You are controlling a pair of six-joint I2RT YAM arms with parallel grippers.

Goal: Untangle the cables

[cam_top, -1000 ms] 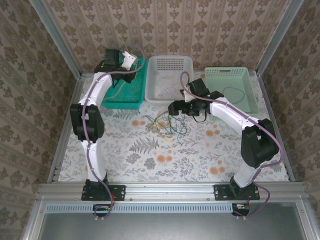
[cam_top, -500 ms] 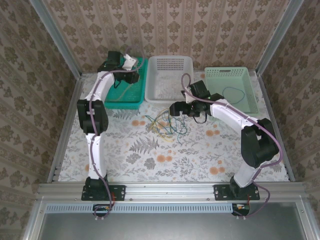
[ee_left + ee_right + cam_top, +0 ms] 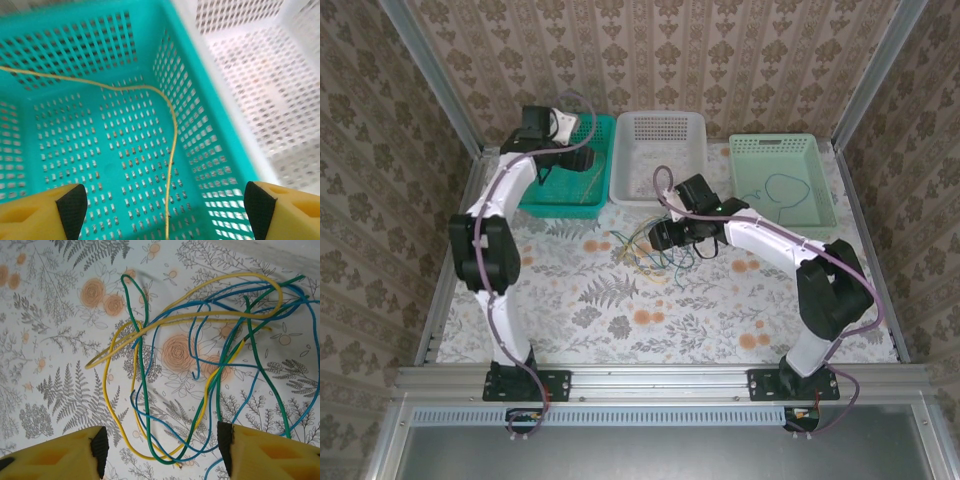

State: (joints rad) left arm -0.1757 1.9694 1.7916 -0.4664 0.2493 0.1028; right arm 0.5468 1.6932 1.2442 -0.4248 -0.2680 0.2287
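Patterned wallpaper is closing in the table on three sides, and a flowered cloth is covering it; three baskets are standing in a row along the far edge: a teal basket toward the far left corner, a white basket in the middle, a pale green basket toward the far right corner.

Most of the cables are lying in one loose tangle on the cloth, near the middle of the table and just in front of the white basket; yellow, green and blue strands are looping over and under one another there. One yellow cable is lying by itself on the floor of the teal basket, curving along its right wall; one dark cable is lying curled in the pale green basket.

The left gripper is hanging over the teal basket with its jaws standing wide apart and gripping nothing; the yellow cable is lying below the gap. The right gripper is hovering just above the tangle, jaws apart; several strands are running through the space beneath them, none pinched.
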